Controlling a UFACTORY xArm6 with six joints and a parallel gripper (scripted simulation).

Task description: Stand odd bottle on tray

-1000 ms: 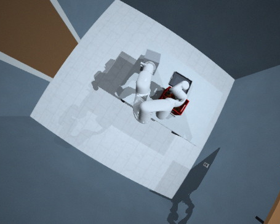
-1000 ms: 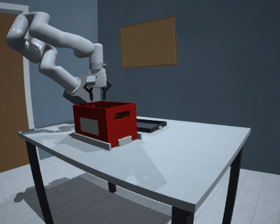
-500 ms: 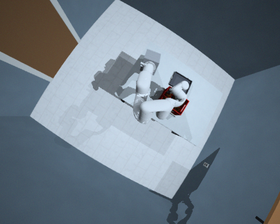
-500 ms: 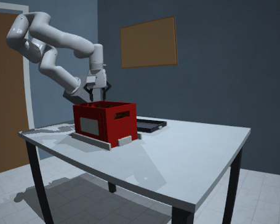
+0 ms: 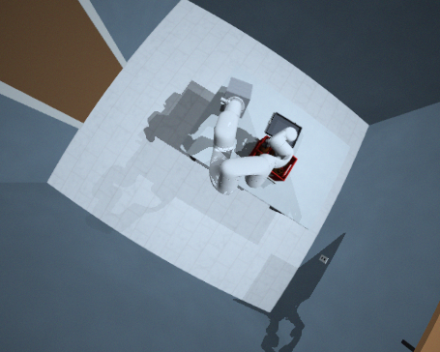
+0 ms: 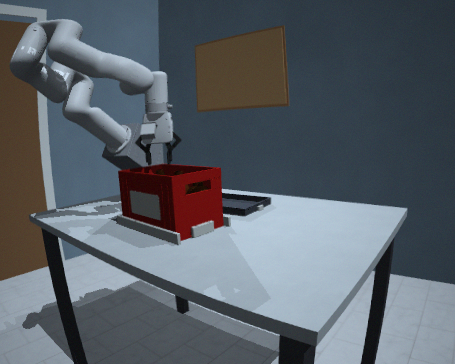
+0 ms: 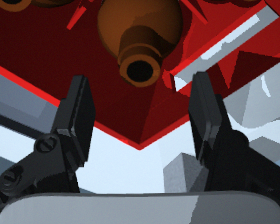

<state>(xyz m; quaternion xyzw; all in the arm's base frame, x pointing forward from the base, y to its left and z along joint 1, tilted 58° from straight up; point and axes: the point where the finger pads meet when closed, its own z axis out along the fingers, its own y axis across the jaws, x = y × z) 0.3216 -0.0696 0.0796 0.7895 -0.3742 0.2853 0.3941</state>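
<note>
The gripper [image 6: 159,161] [image 7: 141,95] is open and empty. Its fingertips are just above the rim of the red crate [image 6: 197,210] [image 5: 292,166] [image 7: 31,55]. In the wrist view a brown bottle [image 7: 141,27] stands in the crate's near corner compartment, its mouth between and slightly beyond the fingertips, not touched. Parts of other brown bottles [image 7: 13,4] show at that view's top edge; their necks are mostly cut off, so thicknesses cannot be compared. The dark tray [image 6: 246,211] [image 5: 279,126] [image 7: 16,92] lies beside the crate, with no bottle seen on it.
Low light-grey strips [image 6: 147,231] stand on the table [image 6: 305,250] along the crate's base. The crate wall has a handle opening [image 6: 198,187]. The arm [image 5: 249,166] covers part of the crate and the tray in the overhead view. The arm's grey base block [image 5: 240,87] stands beyond.
</note>
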